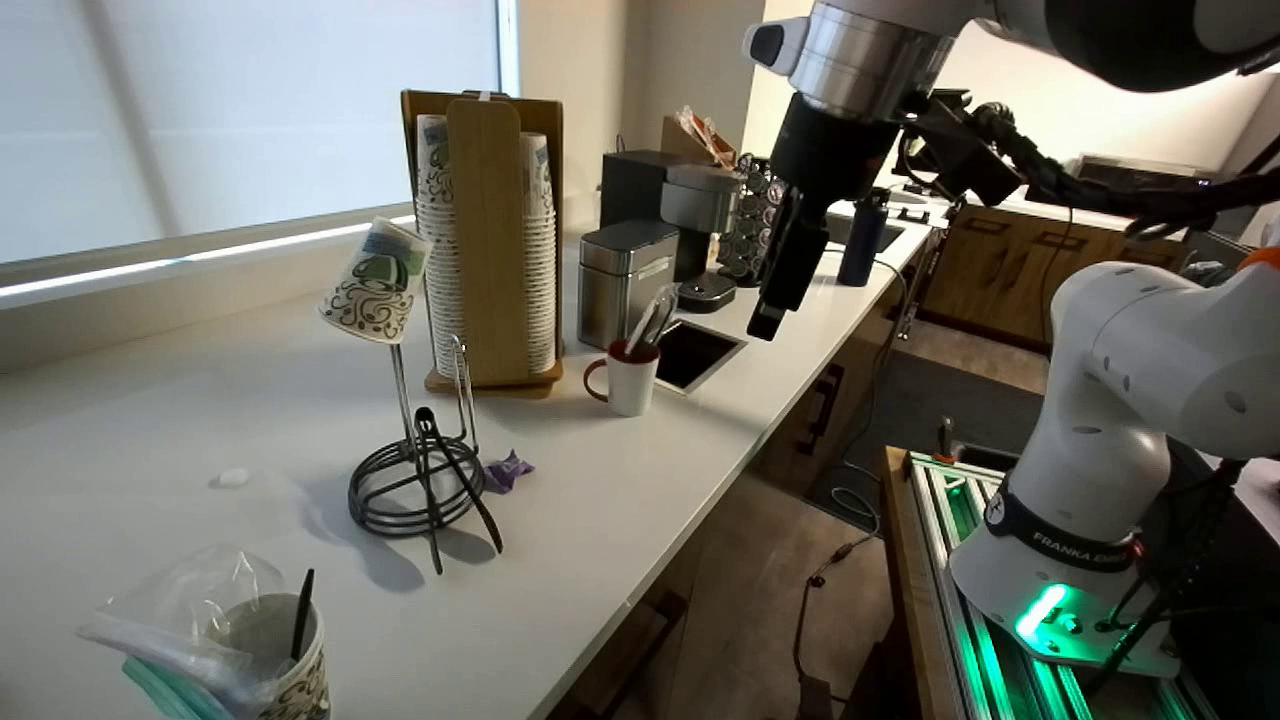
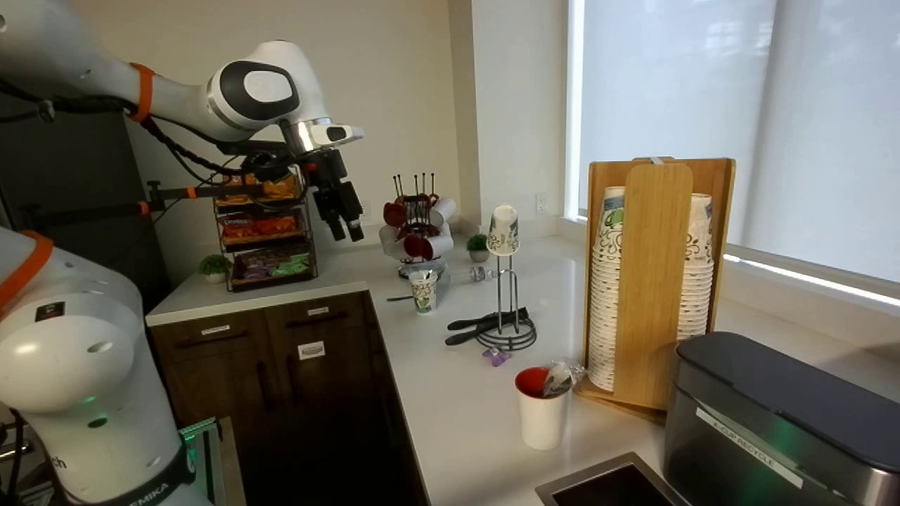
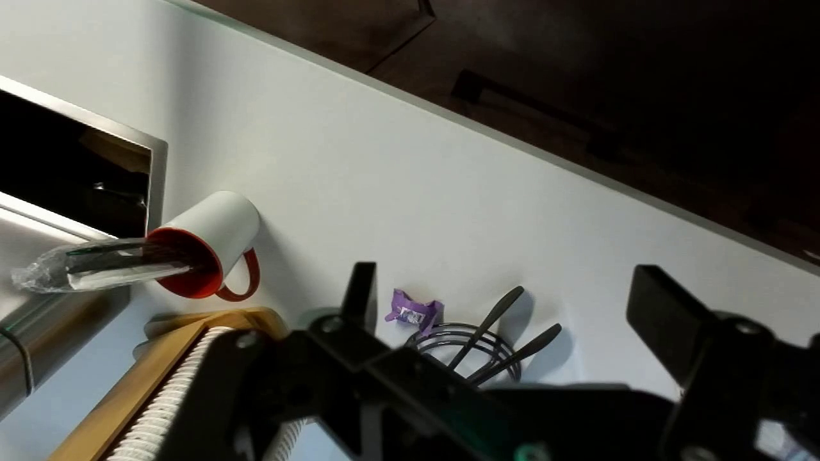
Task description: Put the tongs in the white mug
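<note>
The slender black tongs [image 1: 429, 490] lie across the coiled base of a wire stand, their two arms spread and tips past the base's edge. They show in both exterior views [image 2: 467, 336], and their arms show in the wrist view [image 3: 532, 346], the joined end hidden. The white mug [image 1: 632, 382] stands upright on the counter, with red inside and plastic-wrapped items sticking out. It also shows in an exterior view [image 2: 541, 422] and at left in the wrist view [image 3: 224, 218]. My gripper [image 3: 506, 269] is open and empty, high above the counter [image 2: 347, 235], apart from tongs and mug.
The wire stand [image 1: 380, 515] carries an upside-down paper cup [image 1: 375, 285]. A purple wrapper [image 2: 496, 357] lies beside its base. A wooden cup holder [image 2: 657, 295] and metal bin [image 1: 625, 280] stand near the mug. A dark opening [image 1: 695, 355] is beside it. A paper cup [image 2: 423, 292] stands beyond.
</note>
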Controlling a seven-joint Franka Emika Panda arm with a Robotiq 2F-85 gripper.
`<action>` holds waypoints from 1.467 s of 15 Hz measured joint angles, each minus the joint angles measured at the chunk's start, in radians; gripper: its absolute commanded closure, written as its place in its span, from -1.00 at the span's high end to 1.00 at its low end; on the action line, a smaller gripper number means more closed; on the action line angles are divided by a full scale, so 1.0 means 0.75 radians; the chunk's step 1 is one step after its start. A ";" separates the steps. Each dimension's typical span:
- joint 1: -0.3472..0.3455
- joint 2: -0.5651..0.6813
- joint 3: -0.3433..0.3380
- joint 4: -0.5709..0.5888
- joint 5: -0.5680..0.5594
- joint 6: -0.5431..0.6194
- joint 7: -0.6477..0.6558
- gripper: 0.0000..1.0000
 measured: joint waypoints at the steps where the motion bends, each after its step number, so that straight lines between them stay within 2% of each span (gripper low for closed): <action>1: 0.000 0.000 0.000 0.000 0.000 0.000 0.000 1.00; 8: -0.013 0.015 -0.048 0.001 -0.096 0.035 -0.003 1.00; 10: -0.017 0.039 -0.021 0.001 -0.168 0.107 0.008 1.00; 14: -0.057 0.098 0.122 0.015 -0.388 0.191 0.155 1.00; 19: -0.074 0.113 0.137 0.030 -0.414 0.190 0.172 1.00; 22: -0.086 0.178 0.160 0.033 -0.420 0.139 0.244 1.00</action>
